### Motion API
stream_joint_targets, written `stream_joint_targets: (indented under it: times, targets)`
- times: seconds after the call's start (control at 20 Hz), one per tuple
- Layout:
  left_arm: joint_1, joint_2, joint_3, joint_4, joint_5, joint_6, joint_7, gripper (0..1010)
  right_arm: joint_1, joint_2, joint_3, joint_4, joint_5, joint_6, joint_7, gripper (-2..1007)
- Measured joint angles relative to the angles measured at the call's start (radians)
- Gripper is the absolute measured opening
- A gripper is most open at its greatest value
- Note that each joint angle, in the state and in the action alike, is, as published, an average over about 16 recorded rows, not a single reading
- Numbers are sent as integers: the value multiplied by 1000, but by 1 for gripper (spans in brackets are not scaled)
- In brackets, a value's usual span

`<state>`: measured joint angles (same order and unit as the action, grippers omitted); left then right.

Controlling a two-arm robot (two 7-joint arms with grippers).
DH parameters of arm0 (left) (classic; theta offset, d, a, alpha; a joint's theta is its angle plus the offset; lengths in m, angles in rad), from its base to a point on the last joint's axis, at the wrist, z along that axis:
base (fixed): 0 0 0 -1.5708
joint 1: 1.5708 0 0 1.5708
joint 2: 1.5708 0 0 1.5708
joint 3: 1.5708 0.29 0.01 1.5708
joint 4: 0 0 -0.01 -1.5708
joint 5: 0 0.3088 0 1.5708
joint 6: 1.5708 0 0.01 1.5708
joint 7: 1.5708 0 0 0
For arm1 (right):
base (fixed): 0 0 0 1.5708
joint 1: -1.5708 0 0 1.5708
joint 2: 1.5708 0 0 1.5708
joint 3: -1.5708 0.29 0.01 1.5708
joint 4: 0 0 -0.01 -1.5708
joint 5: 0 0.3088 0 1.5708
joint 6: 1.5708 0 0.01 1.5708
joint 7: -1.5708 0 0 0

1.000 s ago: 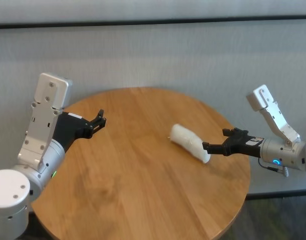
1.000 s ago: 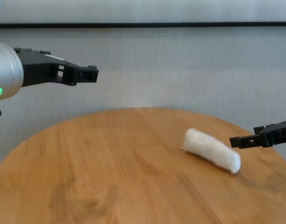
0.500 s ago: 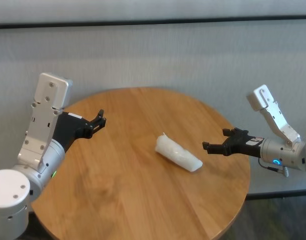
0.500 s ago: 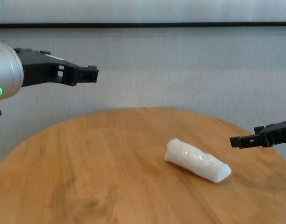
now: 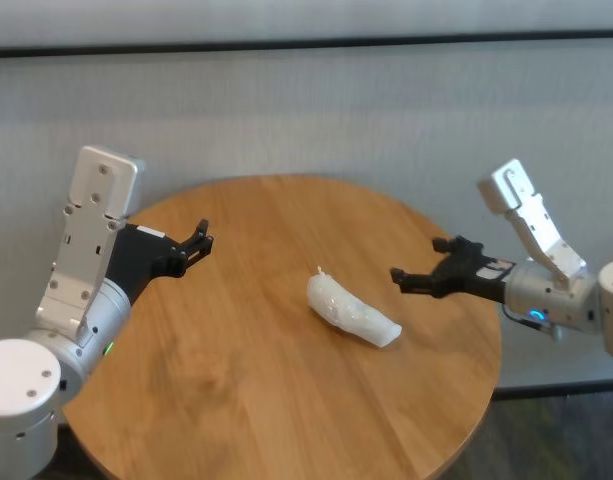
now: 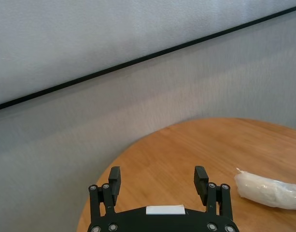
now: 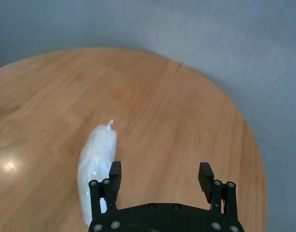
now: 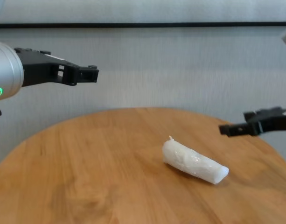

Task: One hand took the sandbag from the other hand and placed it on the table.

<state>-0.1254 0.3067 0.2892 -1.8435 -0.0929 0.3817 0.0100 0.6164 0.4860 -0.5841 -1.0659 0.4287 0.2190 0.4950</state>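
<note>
The white sandbag (image 5: 351, 313) lies on the round wooden table (image 5: 236, 380), right of centre, twisted tip toward the far side; it also shows in the chest view (image 8: 194, 161), the right wrist view (image 7: 96, 164) and the left wrist view (image 6: 269, 190). My right gripper (image 5: 414, 270), with the blue light, is open and empty, hovering above the table just right of the bag; its fingers (image 7: 115, 172) stand apart. My left gripper (image 5: 200, 240), with the green light, is open and empty, held high over the table's left side, far from the bag.
A grey wall (image 5: 316, 110) with a dark horizontal strip stands behind the table. The table's right edge (image 5: 494, 330) lies under my right wrist.
The sandbag left my right gripper's fingertips and rolled leftward to rest on the table. My right gripper has risen and moved slightly left. The left arm has not moved.
</note>
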Motion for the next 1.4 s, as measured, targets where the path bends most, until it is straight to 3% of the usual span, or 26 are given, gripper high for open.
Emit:
stream_joint_targets:
  times: [0.75,1.4]
  targets:
    - [0,0,0,0,0,0,0,1000,29,-102,-36,-42,-164,-154,-101,1001]
    - [0,0,0,0,0,0,0,1000,54,-191,-57,-38,-271,-209,-170,1001]
